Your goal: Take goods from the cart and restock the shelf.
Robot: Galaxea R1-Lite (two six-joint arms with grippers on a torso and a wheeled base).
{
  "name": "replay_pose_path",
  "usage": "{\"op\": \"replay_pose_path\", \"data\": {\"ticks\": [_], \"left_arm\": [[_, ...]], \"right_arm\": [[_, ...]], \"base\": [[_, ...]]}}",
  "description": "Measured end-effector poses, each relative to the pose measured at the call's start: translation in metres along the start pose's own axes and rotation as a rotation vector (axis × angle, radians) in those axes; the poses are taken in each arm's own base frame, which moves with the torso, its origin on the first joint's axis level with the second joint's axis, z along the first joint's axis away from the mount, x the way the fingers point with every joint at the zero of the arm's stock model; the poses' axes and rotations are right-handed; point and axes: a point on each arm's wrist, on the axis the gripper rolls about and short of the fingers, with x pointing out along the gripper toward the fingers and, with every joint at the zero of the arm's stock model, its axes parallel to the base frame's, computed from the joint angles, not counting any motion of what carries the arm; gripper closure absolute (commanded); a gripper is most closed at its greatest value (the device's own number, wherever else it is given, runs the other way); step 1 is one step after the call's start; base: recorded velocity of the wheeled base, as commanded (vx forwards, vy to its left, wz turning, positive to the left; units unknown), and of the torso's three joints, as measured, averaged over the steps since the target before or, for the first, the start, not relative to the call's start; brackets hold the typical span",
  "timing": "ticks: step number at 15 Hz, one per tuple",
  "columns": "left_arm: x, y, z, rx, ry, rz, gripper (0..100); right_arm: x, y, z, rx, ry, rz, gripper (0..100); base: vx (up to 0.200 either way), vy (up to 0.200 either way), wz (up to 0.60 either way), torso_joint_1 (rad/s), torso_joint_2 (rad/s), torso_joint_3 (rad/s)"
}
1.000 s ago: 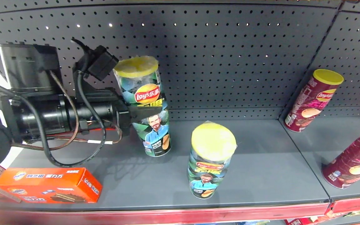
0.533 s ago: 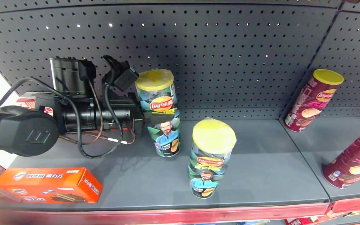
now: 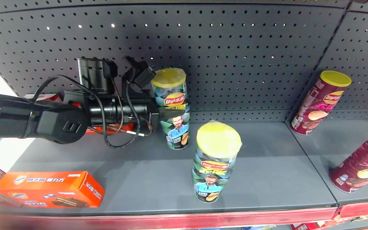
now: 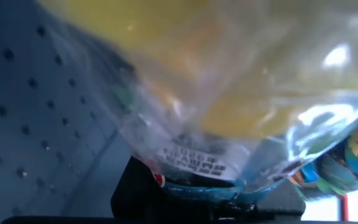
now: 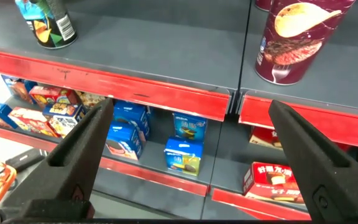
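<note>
We see the left arm [image 3: 43, 119] stretched in from the left over the grey metal shelf [image 3: 267, 166]. Its left jaws are closed on the middle of a tall green-and-blue chip can with a yellow plastic lid [image 3: 175, 108]. This can is upright near the back of the shelf, just in front of the dark perforated back panel [image 3: 235, 57]. We cannot tell whether its base touches the shelf. In the left wrist view its lid and clear wrap [image 4: 229, 93] sit right by the camera, blurred.

A second green-and-blue chip can of the same kind [image 3: 216, 163] stands upright nearer the front edge, apart from the held one and to its right. An orange rectangular cardboard box [image 3: 49, 188] lies flat at the front left corner. On the neighbouring section to the right we see two dark red chip cans, one near the back [image 3: 321, 102] and one near the front [image 3: 363, 163].

The right jaws are open, with their two dark fingers [image 5: 73, 168] spread wide. They hang low before the shelf's red front strip [image 5: 135, 87], with blue snack boxes [image 5: 185, 155] in the rows underneath
</note>
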Motion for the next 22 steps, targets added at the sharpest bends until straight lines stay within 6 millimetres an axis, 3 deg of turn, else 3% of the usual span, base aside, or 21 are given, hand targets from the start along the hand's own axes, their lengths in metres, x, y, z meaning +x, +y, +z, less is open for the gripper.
{"op": "replay_pose_path", "data": {"ticks": [10,22], "left_arm": [[0.042,0.012,-0.006,0.051,-0.004,-0.017,100],[0.058,0.010,-0.020,0.038,0.014,-0.047,100]], "right_arm": [[0.000,0.000,0.000,-0.001,0.001,0.000,0],[0.000,0.000,0.000,0.002,0.002,0.000,0]], "base": [[0.000,0.000,0.00,0.000,0.00,0.000],[0.000,0.000,0.00,0.000,0.00,0.000]]}}
